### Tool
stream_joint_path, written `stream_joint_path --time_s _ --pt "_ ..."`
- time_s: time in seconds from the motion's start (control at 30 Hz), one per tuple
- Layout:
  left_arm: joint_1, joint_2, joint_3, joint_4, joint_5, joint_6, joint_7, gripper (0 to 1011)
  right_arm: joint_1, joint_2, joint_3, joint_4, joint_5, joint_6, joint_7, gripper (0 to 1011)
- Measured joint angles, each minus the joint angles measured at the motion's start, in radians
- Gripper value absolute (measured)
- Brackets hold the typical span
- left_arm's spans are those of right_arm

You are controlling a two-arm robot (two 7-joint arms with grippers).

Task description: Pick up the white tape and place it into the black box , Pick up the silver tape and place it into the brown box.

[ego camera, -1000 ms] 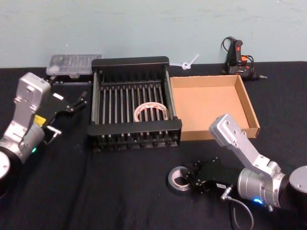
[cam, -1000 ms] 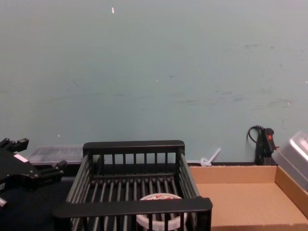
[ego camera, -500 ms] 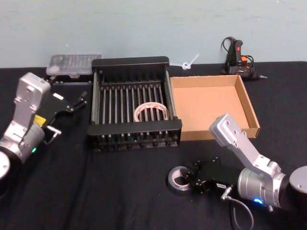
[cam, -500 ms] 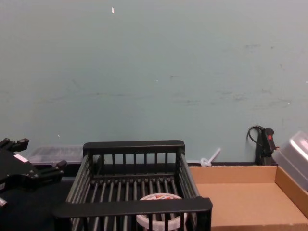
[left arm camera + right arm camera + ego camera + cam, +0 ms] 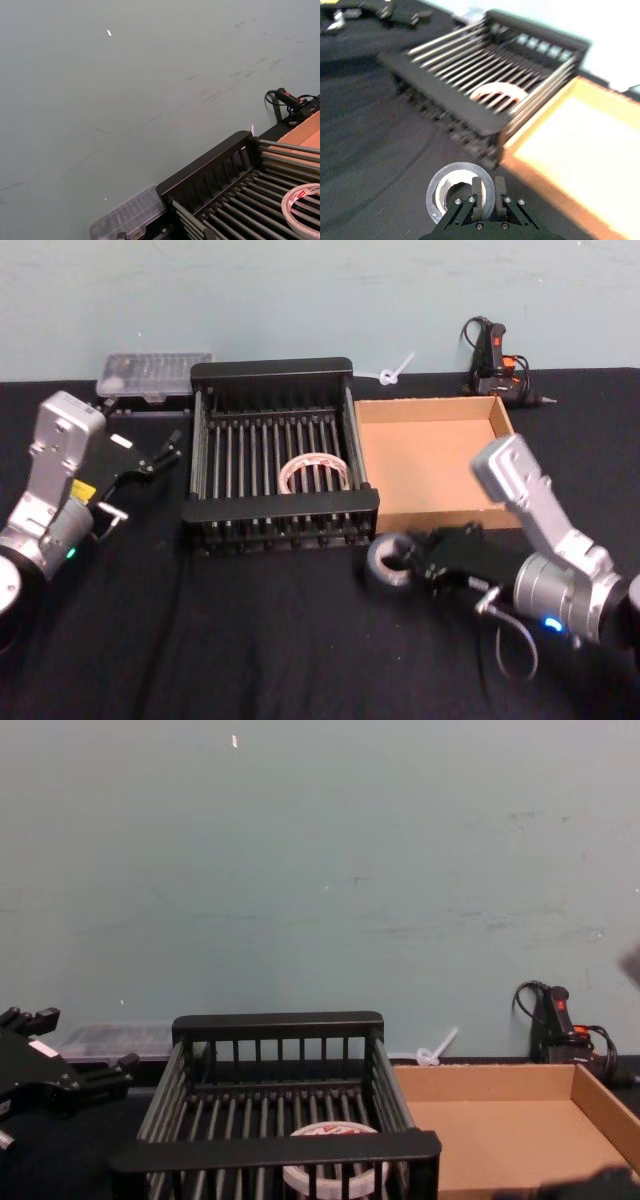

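The white tape (image 5: pixel 314 475) with red markings lies flat on the barred floor of the black box (image 5: pixel 270 368), and it also shows in the chest view (image 5: pixel 335 1170). My right gripper (image 5: pixel 408 562) is shut on the wall of the silver tape (image 5: pixel 383 565), one finger inside the ring. It holds the roll just in front of the black box's front right corner, near the brown box (image 5: pixel 520 470). In the right wrist view the silver tape (image 5: pixel 434 192) hangs from the gripper (image 5: pixel 485 187) before the brown box (image 5: pixel 580 150). My left gripper (image 5: pixel 165 452) rests open left of the black box.
A clear plastic case (image 5: pixel 152 375) lies behind the black box's left corner. A glue gun (image 5: pixel 493 355) with its cord stands at the back right, and a white plastic piece (image 5: pixel 395 370) lies behind the boxes. Black cloth covers the table.
My right gripper has lifted the silver tape off the cloth and carried it away from me toward the boxes. The left arm and the white tape have not moved.
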Motion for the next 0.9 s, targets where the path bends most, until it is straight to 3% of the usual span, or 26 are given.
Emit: stream_joint_path --time_s 0.37,0.9 --pt "0.000 0.000 0.000 0.000 0.000 0.000 0.000 1001 0.064 -0.069 0.073 0.072 -0.030 -0.026 -0.091 156" --pt "0.000 0.000 0.000 0.000 0.000 0.000 0.000 1001 0.197 -0.170 0.096 0.262 -0.099 -0.011 -0.151 156"
